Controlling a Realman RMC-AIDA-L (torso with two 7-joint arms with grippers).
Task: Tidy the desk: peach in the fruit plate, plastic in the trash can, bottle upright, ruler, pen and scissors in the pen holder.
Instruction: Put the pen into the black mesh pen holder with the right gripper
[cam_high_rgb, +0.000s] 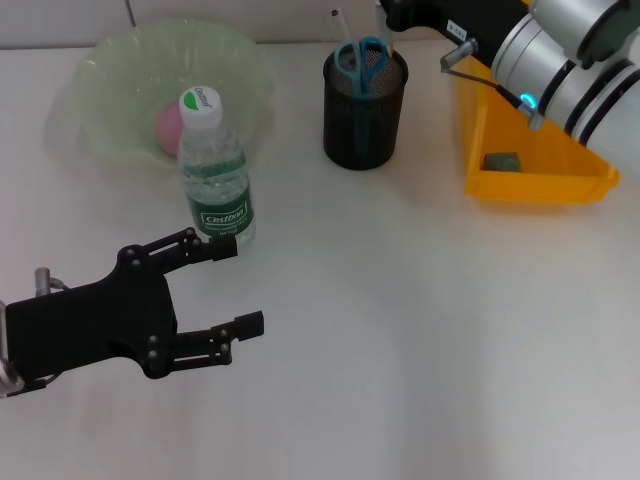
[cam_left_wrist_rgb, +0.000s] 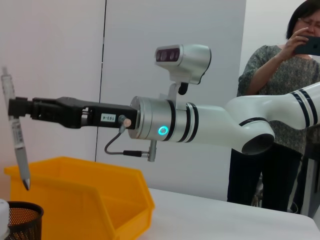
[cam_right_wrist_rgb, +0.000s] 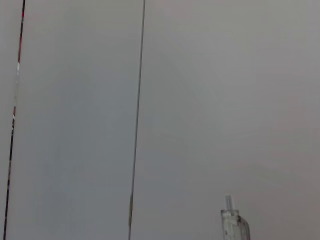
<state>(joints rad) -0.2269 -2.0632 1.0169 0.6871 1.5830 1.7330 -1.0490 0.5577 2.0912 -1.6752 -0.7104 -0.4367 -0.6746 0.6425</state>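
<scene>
Black mesh formed the round pen holder (cam_high_rgb: 365, 110), which stood on the pale, smooth surface (cam_high_rgb: 420, 330) with blue-handled scissors (cam_high_rgb: 362, 62) upright inside it and a thin clear strip, probably the ruler (cam_high_rgb: 340, 25), rising beside them. From the left wrist view, the right end effector (cam_left_wrist_rgb: 15, 109), a dark blocky clamp at the end of a glossy white arm, was closed on a clear plastic pen (cam_left_wrist_rgb: 16, 137) that hung almost vertical, tip downward, directly above the holder's rim and not yet inside it. The pen's clear cap end also showed in the right wrist view. A clear plastic bottle (cam_high_rgb: 213, 170) with a white cap and green label stood upright on the surface, just in front of a translucent, ruffled green fruit plate (cam_high_rgb: 110, 70). A pink, rounded peach (cam_high_rgb: 168, 125) lay in the plate, partly hidden behind the bottle's cap. An orange plastic bin (cam_high_rgb: 530, 165) with slanted walls sat to the holder's right, under the right arm, with a small dark greenish lump (cam_high_rgb: 501, 161) on its floor. The left end effector (cam_high_rgb: 235, 285), matte black with two long jointed fingers (cam_high_rgb: 215, 245), hovered low over the near left part of the surface, its fingers spread apart and holding nothing, the upper one close to the bottle's base.
</scene>
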